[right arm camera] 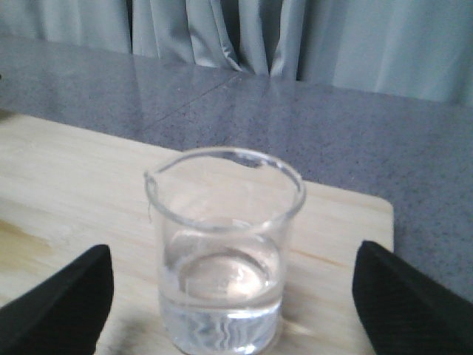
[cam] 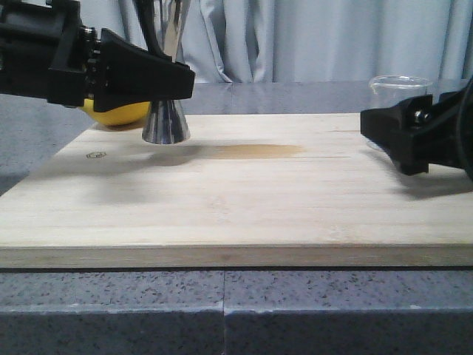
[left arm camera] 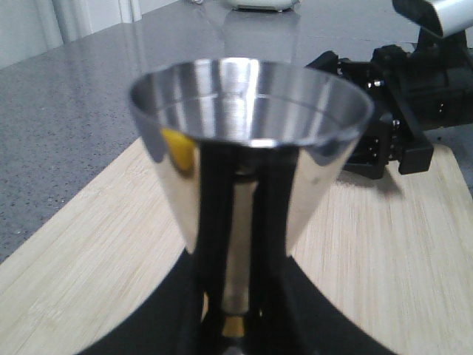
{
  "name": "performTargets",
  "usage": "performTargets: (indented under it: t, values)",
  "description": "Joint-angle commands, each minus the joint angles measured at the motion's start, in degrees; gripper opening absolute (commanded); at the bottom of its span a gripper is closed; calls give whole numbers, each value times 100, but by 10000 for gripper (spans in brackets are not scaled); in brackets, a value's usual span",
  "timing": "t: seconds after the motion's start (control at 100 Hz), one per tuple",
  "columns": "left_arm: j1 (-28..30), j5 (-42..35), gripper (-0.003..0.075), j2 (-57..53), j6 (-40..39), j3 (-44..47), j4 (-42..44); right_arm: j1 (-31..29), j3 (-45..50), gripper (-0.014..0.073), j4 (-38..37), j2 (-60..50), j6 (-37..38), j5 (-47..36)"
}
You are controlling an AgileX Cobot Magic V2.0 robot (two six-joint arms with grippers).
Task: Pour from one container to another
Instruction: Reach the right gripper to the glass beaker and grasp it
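Jigger (cam: 165, 122) is standing upright at the far left of the board (cam: 236, 214), base flat on the wood, with the left hand (cam: 174, 78) closing round its narrow waist. The left wrist view is showing black fingers (left arm camera: 284, 281) pressing in on both sides of the steel stem just above the gold band, so this hand is pinching the jigger, most likely to steady the receiver while liquid comes in. Its upper cup (left arm camera: 247, 96) is facing up and appearing dry; no liquid is showing inside, though glare is making that uncertain.

Beaker (right arm camera: 225, 251) is sitting at the far right corner of the board, well apart from the jigger. The right hand (right arm camera: 229, 310) is spread wide, one finger on each side of the glass and neither touching it, lining up for a grip that is not yet made. The beaker is holding clear liquid in its lower part, roughly a third full by my judgement, with the lip turned left toward the jigger.

A yellow round object (cam: 118, 112), possibly a lemon, is lying behind the left hand. A faint brown stain (cam: 255, 151) is marking the board between the two vessels. Pouring is not yet beginning; the beaker needs gripping, lifting and carrying left first.
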Motion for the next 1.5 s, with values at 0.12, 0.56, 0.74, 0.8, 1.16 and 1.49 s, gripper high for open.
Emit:
performTargets:
  t: [0.12,0.56,0.74,0.8,1.16,1.49]
  values:
    - [-46,664,-19,-257,-33,-158,-458,6,-149,559,-61,158,2,-1156]
    - [-46,664,-19,-257,-33,-158,-458,6,-149,457,-101,169,2,-1156]
    - [-46,664,-19,-257,-33,-158,-458,6,-200,457,-257,169,2,-1156]
    - [-46,664,-19,-257,-33,-158,-458,6,-259,457,-291,169,2,-1156]
    - [-46,664,-19,-257,-33,-158,-458,6,-332,457,-313,169,2,-1156]
    - [-46,664,-19,-257,-33,-158,-458,6,-332,457,-245,169,2,-1156]
